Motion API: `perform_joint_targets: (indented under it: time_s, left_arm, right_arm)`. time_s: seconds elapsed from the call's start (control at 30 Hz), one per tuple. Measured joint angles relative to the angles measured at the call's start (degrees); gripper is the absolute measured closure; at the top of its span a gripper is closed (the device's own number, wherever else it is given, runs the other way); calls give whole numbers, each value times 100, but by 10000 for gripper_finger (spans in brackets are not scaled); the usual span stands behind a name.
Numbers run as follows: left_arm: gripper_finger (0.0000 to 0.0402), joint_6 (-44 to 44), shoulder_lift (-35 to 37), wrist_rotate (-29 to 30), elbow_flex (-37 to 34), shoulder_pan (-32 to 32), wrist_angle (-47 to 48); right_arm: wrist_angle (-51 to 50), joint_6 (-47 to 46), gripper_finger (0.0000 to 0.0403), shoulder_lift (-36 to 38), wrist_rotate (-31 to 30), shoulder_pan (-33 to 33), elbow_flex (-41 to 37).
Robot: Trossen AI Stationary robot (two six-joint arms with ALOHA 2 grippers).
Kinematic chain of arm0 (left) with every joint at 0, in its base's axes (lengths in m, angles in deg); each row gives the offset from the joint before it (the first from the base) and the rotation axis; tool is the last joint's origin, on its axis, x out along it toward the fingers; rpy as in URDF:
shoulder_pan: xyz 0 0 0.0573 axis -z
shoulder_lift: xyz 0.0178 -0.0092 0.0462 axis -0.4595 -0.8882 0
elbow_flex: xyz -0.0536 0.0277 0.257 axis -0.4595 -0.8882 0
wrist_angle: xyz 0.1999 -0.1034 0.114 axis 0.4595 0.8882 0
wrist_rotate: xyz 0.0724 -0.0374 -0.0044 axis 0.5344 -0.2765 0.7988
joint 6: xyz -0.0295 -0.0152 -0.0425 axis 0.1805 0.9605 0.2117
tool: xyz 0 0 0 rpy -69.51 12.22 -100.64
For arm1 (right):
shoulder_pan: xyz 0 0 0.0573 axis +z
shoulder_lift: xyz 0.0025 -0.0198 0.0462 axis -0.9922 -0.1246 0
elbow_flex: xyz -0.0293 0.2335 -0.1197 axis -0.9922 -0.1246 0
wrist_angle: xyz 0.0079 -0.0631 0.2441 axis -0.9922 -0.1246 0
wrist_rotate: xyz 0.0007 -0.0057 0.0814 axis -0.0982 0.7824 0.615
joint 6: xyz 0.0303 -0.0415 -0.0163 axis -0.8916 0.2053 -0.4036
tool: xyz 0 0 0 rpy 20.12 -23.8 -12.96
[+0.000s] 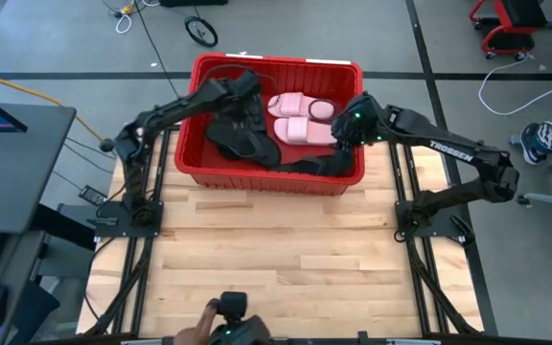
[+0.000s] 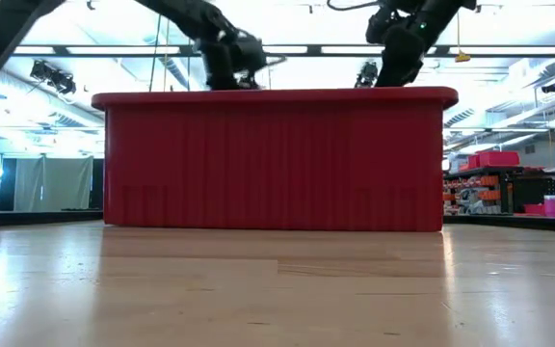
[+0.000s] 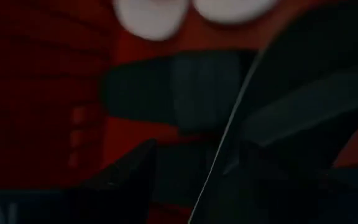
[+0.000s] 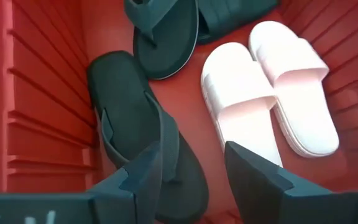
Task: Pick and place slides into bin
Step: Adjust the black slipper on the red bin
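Observation:
The red bin point(image 1: 192, 165) stands at the table's far middle. In it lie two pale pink slides point(image 1: 297, 117) side by side, soles down, and black sandals point(image 1: 244, 142) to their left and near side. My left gripper point(image 1: 243, 107) reaches down into the bin's left half, close over a black sandal point(image 3: 303, 93), with its fingers apart. My right gripper point(image 4: 194, 177) is open and empty above the bin's right end. Below it a black thong flip-flop point(image 4: 132, 118) lies against the wall, the pink slides point(image 4: 272, 93) beside it. My left gripper has the pale edge of a black sandal's sole point(image 3: 229, 137) running between its spread fingers. The view is dark and very close, so I cannot tell whether the fingers touch it.
The wooden table point(image 1: 276, 249) in front of the bin is bare. A person's hand point(image 1: 195, 333) holds a dark device at the table's near edge. In the low view the bin's red wall point(image 2: 277, 164) hides everything inside it.

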Motion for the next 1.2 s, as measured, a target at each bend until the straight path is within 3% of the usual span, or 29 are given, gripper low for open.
perform_joint_targets:
  time_s: [0.17, 0.47, 0.73, 0.97, 1.2]
  left_arm:
    - [171, -970, -466, 5, 0, 47, 207]
    - [179, -1111, -699, 89, 0, 165, 243]
    - [198, -1110, -600, 1005, 0, 345, 516]
    - [202, -1076, -600, 986, 0, 492, 919]
    - [205, -942, -610, 357, 0, 487, 382]
  right_arm:
    - [11, -338, 222, 103, -98, -4, 0]
    - [281, -370, 222, 44, -150, -4, 0]
    - [310, -370, 223, 41, -154, -4, 2]
    - [310, -603, 223, 41, -152, -4, 2]
    - [308, -678, 223, 40, -152, -4, 2]
